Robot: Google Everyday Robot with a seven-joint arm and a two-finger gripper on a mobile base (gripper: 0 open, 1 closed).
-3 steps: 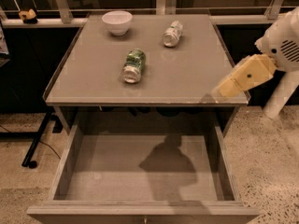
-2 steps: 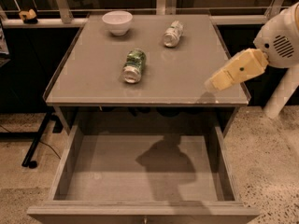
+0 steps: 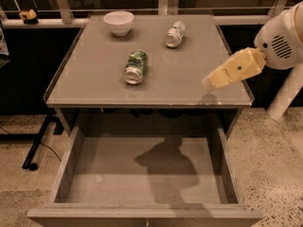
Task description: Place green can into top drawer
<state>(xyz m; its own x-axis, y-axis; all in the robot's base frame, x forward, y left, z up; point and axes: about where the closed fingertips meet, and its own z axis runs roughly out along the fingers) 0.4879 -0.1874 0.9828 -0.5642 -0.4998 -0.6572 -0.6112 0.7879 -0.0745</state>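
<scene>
The green can (image 3: 136, 66) lies on its side near the middle of the grey table top (image 3: 94, 84), one silver end facing the front edge. Below the table, the top drawer (image 3: 109, 183) stands pulled out, and nothing lies on its flat grey bottom. My gripper (image 3: 209, 83) reaches in from the right on a white arm and hovers over the table's right front part. It is well to the right of the green can and touches nothing.
A paler white-and-green can (image 3: 175, 34) lies at the back of the table, right of centre. A white bowl (image 3: 119, 21) stands at the back left. A railing runs behind the table. A black stand's leg (image 3: 35, 145) rests on the floor at left.
The gripper has moved slightly left, still above the table's right front part. The cans, bowl and drawer have not moved.
</scene>
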